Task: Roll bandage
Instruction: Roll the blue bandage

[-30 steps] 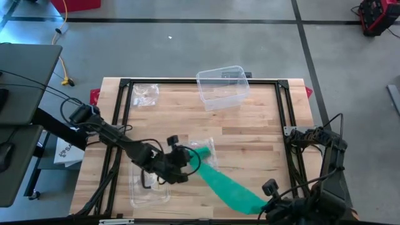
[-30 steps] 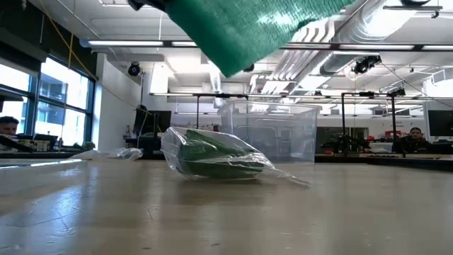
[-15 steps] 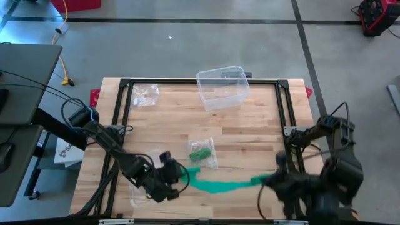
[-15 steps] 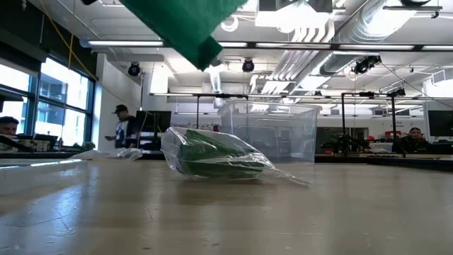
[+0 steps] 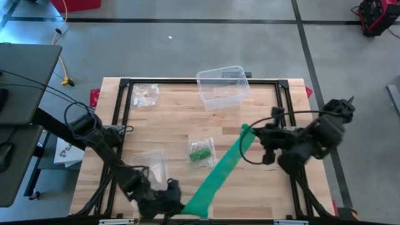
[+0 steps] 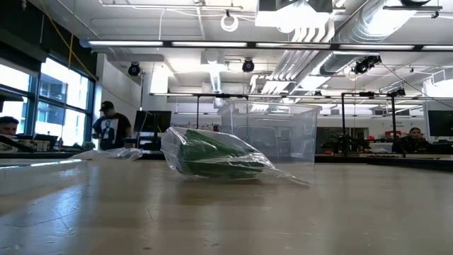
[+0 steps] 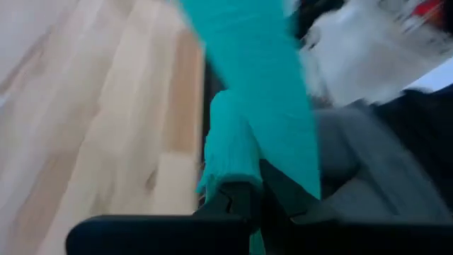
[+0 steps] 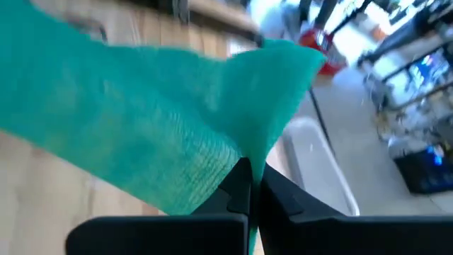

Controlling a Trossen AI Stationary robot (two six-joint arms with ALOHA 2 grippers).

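A long green bandage [image 5: 219, 169] hangs spread out as one strip above the table, running from the near edge's middle up toward the right. My left gripper [image 5: 177, 201] is shut on its near end, and my right gripper [image 5: 251, 133] is shut on its far end. In the low view the strip is out of sight. A second green bandage in a clear bag [image 5: 200, 152] lies flat at the table's middle [image 6: 212, 157]. My left gripper pinches the bandage's near end [image 7: 228, 164] between its two fingers, the cloth gathered into a bunch there. The strip runs away from the fingers, lifted clear of the table. My right gripper pinches the bandage's far end [image 8: 256, 154] at a fold of the cloth between its shut fingers. The strip spreads wide from that point and stretches fairly taut toward the other gripper, clear of the table.
A clear plastic box [image 5: 222, 86] stands at the far middle. A clear plastic lid or tray lies near my left arm, an empty clear bag at the far left. A black frame [image 5: 284, 106] runs around the tabletop. People stand in the room behind.
My right gripper has swung from the near right corner up and toward the far edge, turning as it went. My left gripper has moved toward the near edge. The bandage between them has swung round, drawn straighter, and left the low view.
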